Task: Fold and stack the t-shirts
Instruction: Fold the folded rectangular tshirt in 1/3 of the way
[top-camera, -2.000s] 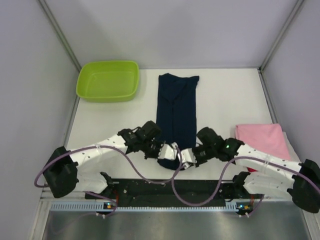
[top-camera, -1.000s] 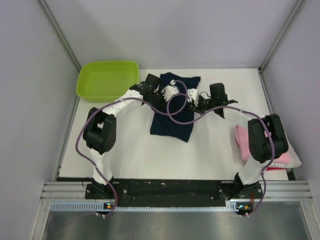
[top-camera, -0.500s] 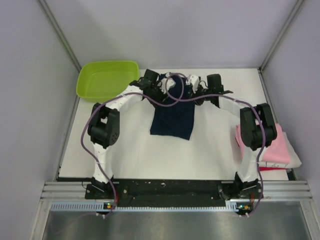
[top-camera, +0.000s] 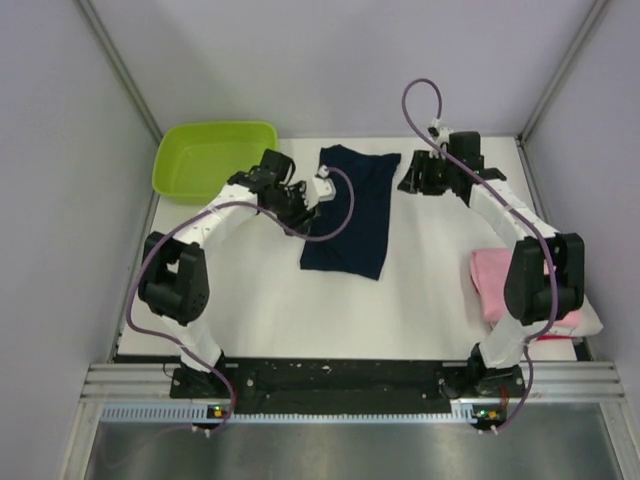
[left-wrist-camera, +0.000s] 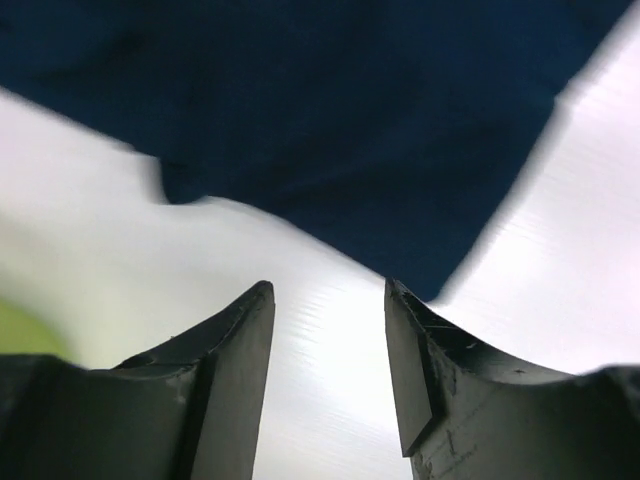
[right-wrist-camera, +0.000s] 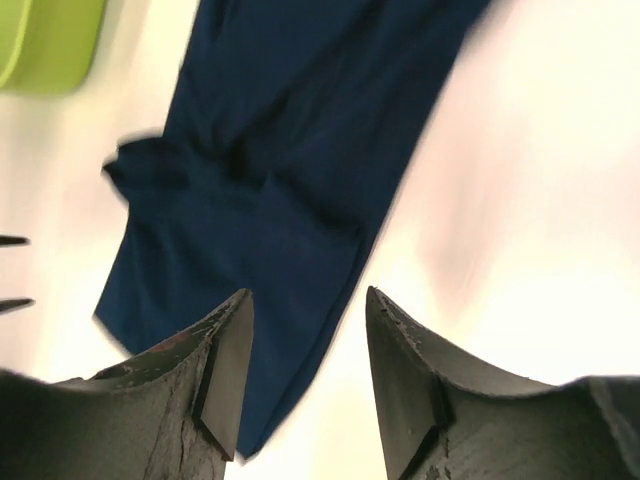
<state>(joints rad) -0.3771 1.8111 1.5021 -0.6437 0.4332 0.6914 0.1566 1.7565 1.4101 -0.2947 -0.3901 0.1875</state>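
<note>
The dark navy blue cloth t-shirt (top-camera: 347, 215) is seen folded into a short rectangle near the middle of the far edge of the white table (top-camera: 250, 300). From above, the left hand (top-camera: 318, 190) is found beside the shirt's left edge and the right hand (top-camera: 410, 182) just off its right edge. In the wrist views both pairs of fingers (left-wrist-camera: 230, 370) are shown spread, with nothing pinched. A folded pink t-shirt (top-camera: 495, 280), shown only from above, is placed at the right edge. The far left corner is occupied by a lime green plastic tub (top-camera: 215, 160).
</note>
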